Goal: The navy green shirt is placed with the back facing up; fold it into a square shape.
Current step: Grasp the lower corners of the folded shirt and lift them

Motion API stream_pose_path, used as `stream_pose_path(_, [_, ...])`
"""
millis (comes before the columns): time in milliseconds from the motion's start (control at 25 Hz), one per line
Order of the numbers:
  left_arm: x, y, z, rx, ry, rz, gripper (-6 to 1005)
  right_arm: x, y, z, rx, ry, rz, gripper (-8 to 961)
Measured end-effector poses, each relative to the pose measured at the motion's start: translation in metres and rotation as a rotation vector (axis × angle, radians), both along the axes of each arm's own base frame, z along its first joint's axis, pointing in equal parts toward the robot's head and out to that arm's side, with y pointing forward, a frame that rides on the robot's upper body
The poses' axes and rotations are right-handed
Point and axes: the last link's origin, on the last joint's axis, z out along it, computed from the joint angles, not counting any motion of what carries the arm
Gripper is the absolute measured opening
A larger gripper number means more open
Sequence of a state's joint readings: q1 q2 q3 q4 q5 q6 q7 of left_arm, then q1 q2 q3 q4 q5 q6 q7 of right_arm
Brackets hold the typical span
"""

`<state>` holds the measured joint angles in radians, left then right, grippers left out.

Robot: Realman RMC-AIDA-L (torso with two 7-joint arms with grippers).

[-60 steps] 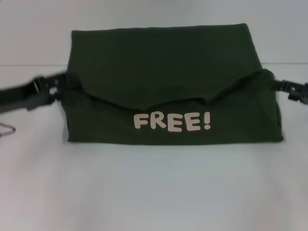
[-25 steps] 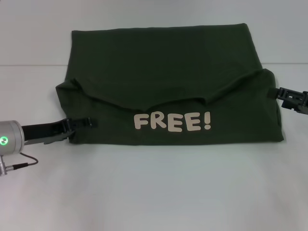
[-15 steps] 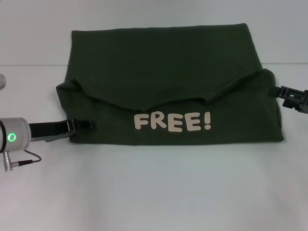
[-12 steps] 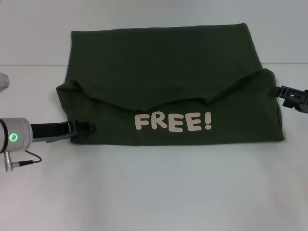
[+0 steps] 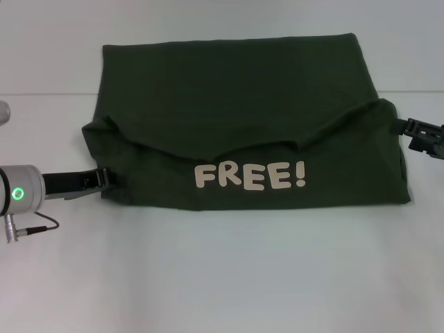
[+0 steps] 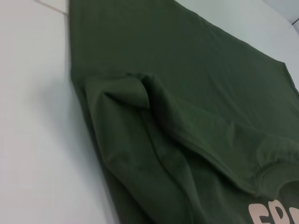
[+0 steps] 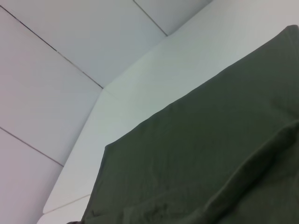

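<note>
The left gripper sat low at the left edge of the navy green shirt, near the front corner. I could not tell if it was open or holding cloth.

The shirt lay flat on the white table, in the middle. It was folded into a wide, soft block. A wavy flap lay across it, and under that were cream letters saying "FREE!". The cloth looked thin, light and floppy, with soft wrinkles. It would likely sag and slide if lifted by one spot, so both side edges seemed the best places to hold.

The right gripper sat just beside the shirt's right edge. I could not tell its state either.
</note>
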<state>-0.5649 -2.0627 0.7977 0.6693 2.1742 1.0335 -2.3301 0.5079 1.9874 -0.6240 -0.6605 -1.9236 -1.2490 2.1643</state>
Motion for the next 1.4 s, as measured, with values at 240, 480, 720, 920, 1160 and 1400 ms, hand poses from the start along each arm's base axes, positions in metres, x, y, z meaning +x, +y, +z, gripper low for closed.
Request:
stream_pose_path(240, [0.006,0.003,0.015,-0.004,-0.059,-0.015,67,-0.006,0.006,0.010,-0.113,-0.060,0.008,944])
stream_pose_path(480, [0.010,0.014,0.030,-0.013,-0.088,0.009,-1,-0.008,0.022,0.029,-0.206,-0.181,-0.070,945])
stream_pose_path(720, [0.014,0.018,0.030,-0.023,-0.107,0.026,0,-0.018,0.039,0.019,-0.292,-0.358,-0.088,920])
stream_pose_path(920, [0.015,0.019,0.030,-0.021,-0.113,0.027,-1,-0.030,0.044,-0.001,-0.341,-0.424,-0.069,899])
stream_pose_path(1160, [0.015,0.020,0.030,-0.006,-0.120,0.031,-1,-0.029,0.045,-0.015,-0.370,-0.497,-0.089,873])
stream_pose_path(1400, [0.016,0.020,0.028,-0.004,-0.121,0.031,-1,-0.026,0.045,-0.017,-0.350,-0.521,-0.101,848])
